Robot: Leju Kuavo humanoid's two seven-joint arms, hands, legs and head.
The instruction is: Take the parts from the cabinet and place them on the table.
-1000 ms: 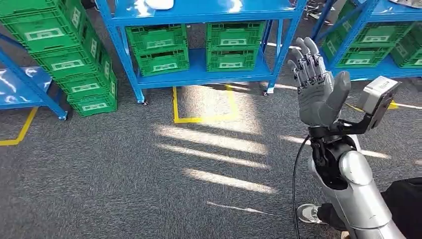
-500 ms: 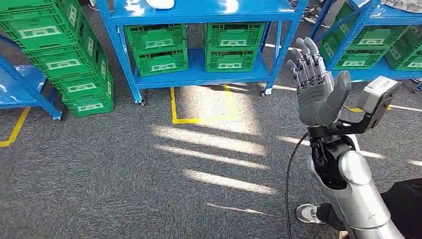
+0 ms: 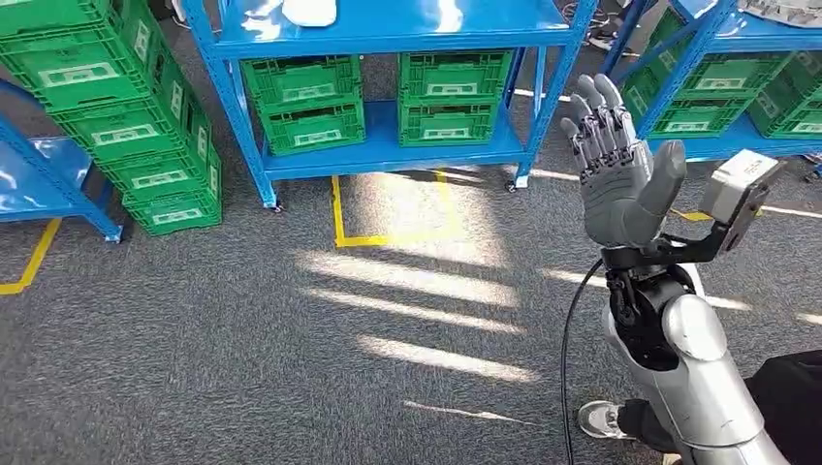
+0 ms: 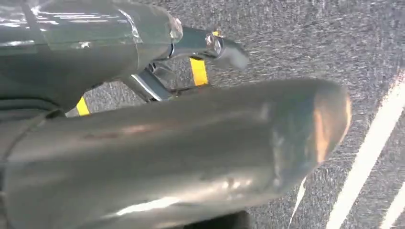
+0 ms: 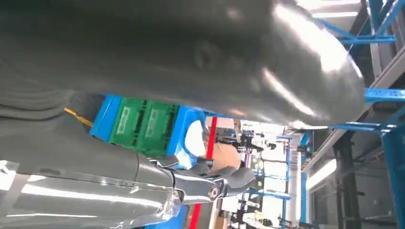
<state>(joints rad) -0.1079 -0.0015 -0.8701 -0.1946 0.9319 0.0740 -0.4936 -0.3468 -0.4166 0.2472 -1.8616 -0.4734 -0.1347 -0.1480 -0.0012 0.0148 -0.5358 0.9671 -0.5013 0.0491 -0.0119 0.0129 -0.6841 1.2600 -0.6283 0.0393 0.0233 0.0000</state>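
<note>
The silver right hand [image 3: 620, 165] stays raised at three o'clock, fingers apart, holding nothing; the view has slid a little; the white part [image 3: 308, 12] waits on the blue metal cabinet [image 3: 388, 39] at twelve o'clock, still far off.

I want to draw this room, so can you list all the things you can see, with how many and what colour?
blue cabinet: one in the middle, with parts of others at the left and right edges
green crates: four on the middle cabinet's lower shelf in two stacks, a tilted stack at the left, more on the right cabinet
white part: one, on the middle cabinet's top shelf
yellow tape lines: on the grey carpet below the cabinet
shoe: one, grey, a person's, by the robot's arm
right hand: one, grey, raised, fingers apart, holding nothing
left hand: too close and blurred to judge
</note>
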